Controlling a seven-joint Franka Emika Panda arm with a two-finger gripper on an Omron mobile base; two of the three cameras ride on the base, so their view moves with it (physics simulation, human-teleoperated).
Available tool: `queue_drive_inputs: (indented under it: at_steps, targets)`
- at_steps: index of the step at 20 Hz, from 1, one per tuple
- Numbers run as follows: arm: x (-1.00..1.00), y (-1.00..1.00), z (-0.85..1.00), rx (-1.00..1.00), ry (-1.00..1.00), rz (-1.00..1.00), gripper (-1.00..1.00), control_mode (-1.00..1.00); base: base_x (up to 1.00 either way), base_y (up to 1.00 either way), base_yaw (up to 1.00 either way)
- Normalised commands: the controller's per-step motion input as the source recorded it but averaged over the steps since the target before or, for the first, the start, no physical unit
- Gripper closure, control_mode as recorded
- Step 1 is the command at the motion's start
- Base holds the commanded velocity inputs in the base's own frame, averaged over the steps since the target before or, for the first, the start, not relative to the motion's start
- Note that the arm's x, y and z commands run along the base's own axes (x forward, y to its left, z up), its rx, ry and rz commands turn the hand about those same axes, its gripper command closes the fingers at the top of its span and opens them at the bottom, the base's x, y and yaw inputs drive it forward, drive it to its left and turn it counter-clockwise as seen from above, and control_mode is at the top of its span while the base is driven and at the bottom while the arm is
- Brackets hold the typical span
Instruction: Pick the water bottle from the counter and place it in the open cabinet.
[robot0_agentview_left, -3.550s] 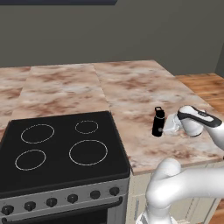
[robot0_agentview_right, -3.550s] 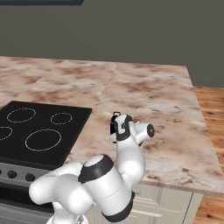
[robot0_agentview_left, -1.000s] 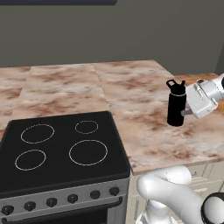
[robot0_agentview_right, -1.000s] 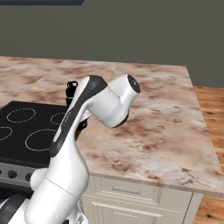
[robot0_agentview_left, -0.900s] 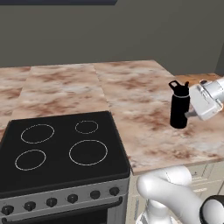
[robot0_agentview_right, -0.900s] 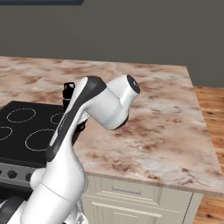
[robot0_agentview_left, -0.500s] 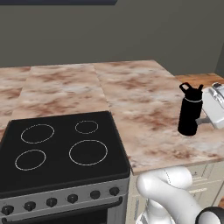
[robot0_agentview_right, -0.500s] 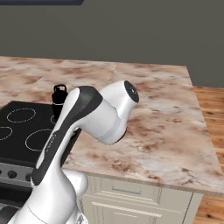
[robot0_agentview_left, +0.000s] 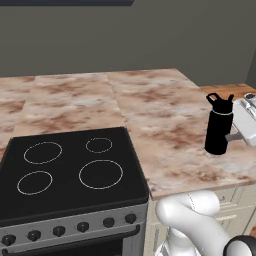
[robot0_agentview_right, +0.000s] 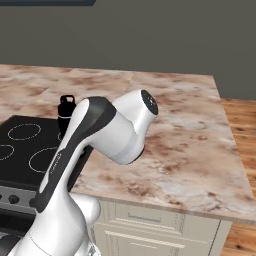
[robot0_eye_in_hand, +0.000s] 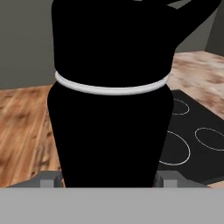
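Note:
The water bottle (robot0_agentview_left: 219, 127) is matte black with a looped cap and stands upright in the air above the marbled counter (robot0_agentview_left: 150, 100), near its right end. My gripper (robot0_agentview_left: 235, 136) comes in from the right edge of the left base view and is shut on the bottle's body. In the right base view the bottle's cap (robot0_agentview_right: 66, 106) pokes out behind my white arm, over the counter (robot0_agentview_right: 190, 125). The hand view has the bottle (robot0_eye_in_hand: 109, 109) very close, with one grey finger (robot0_eye_in_hand: 48, 178) on each side of its base. The open cabinet is out of view.
A glossy black stovetop (robot0_agentview_left: 70, 170) with white rings sits left of the counter, with a row of knobs along its front; it shows too as the stovetop (robot0_agentview_right: 20, 145). Cream base cabinets (robot0_agentview_right: 150, 225) lie under the counter's edge. Wooden floor (robot0_agentview_right: 240, 115) lies past the counter's right end.
The arm has swung with the bottle: it moved right and grew larger in the left base view, and moved left in the right base view. The grip is unchanged.

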Motion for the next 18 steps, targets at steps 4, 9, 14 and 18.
queue_drive_inputs:
  at_steps: [4,9,14,18]
  targets:
    - [0.0,0.0,0.0,0.0,0.0,0.0,1.0,-1.0,0.0,0.0,0.0]
    - [0.0,0.0,0.0,0.0,0.0,0.0,1.0,-1.0,0.0,0.0,0.0]
    - [0.0,0.0,0.0,0.0,0.0,0.0,1.0,1.0,-0.04,0.02,-0.33]
    - [0.0,0.0,0.0,0.0,0.0,0.0,1.0,1.0,0.0,0.0,-0.7]
